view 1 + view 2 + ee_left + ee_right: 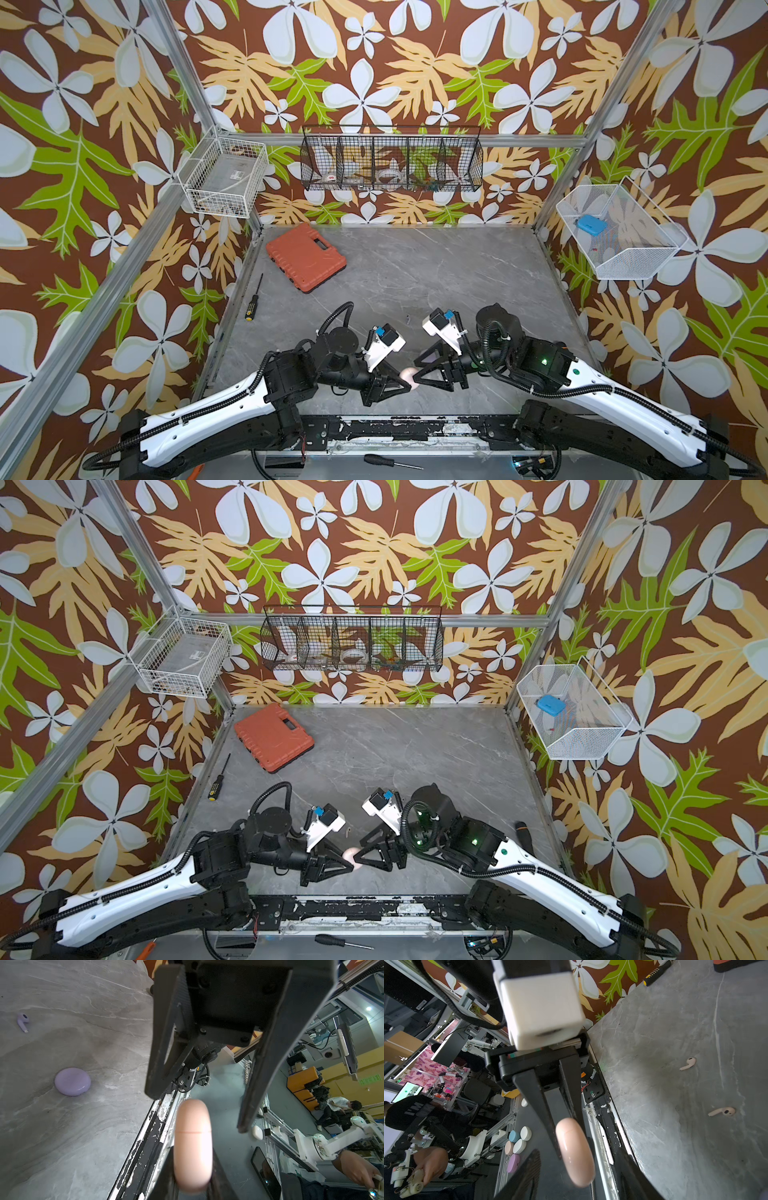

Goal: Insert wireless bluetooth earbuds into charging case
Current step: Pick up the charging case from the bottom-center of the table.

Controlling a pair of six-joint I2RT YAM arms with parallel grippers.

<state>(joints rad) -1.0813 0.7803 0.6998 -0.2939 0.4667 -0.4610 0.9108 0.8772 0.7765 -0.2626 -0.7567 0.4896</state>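
Observation:
My left gripper (193, 1169) is shut on a pale pink, closed charging case (193, 1145), held edge-on above the table's front edge; both top views show this case (409, 376) (351, 855) between the two arms. My right gripper (577, 1157) faces it with its jaws open and well apart on either side of the case (574, 1153), not touching it. Two pink earbuds (687, 1063) (722, 1111) lie on the grey table. A lavender earbud (23, 1022) lies beyond a closed lavender case (72, 1081).
An orange tool case (305, 257) lies at the back left, with a black screwdriver (253, 297) by the left edge. Wire baskets (390, 160) hang on the walls. The worn black front rail (386, 428) runs just below both grippers.

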